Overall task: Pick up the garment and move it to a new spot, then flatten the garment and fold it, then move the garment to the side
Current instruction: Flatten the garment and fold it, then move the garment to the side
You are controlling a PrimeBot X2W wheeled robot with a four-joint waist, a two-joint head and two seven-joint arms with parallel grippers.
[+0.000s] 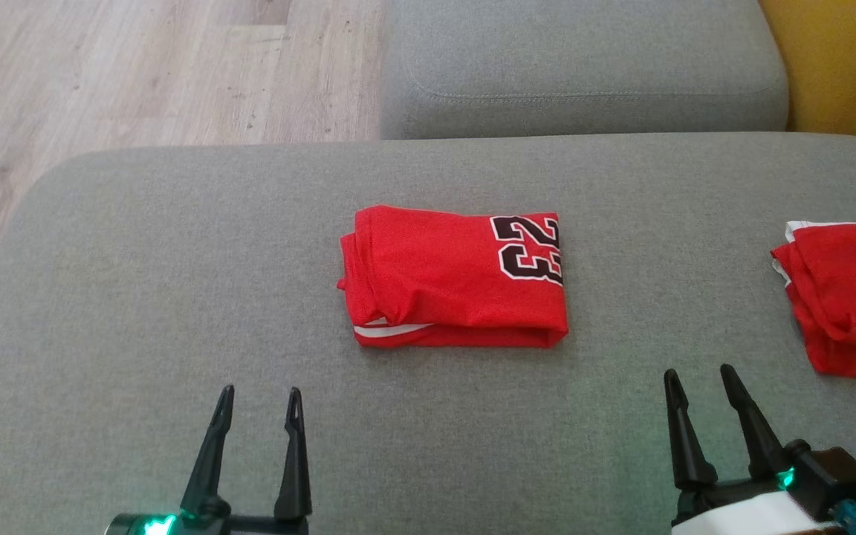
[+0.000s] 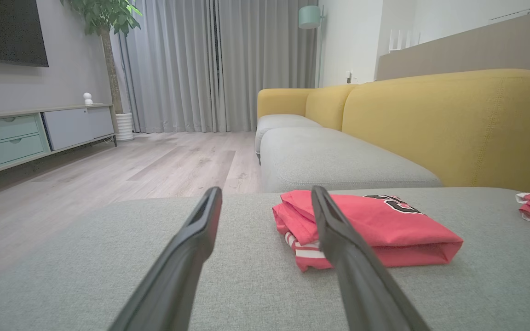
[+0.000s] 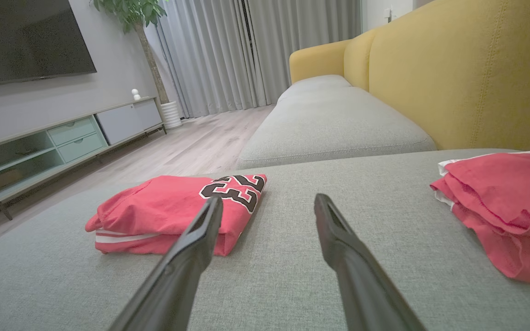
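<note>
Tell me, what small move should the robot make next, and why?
Probably reach the right fingers toward the red jersey: it lies already folded on the grey cushion, untouched, and those fingers stand open, so only moving it aside seems to remain.

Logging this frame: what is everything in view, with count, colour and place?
near seat cushion: one, grey, foreground
folded jersey: one, red with black 23, middle of that cushion
second garment: one, red with white trim, cushion's right edge
far seat cushion: one, grey, beyond the first
sofa back: one, yellow, right side
floor: one, pale wood, left
television: one, black, on the wall
cabinet: one, pale, below the television
curtains: one set, grey, far wall
plant: one, green, beside the curtains
left gripper: one, dark, open and empty, head view's lower left
right gripper: one, dark, open and empty, lower right
</note>
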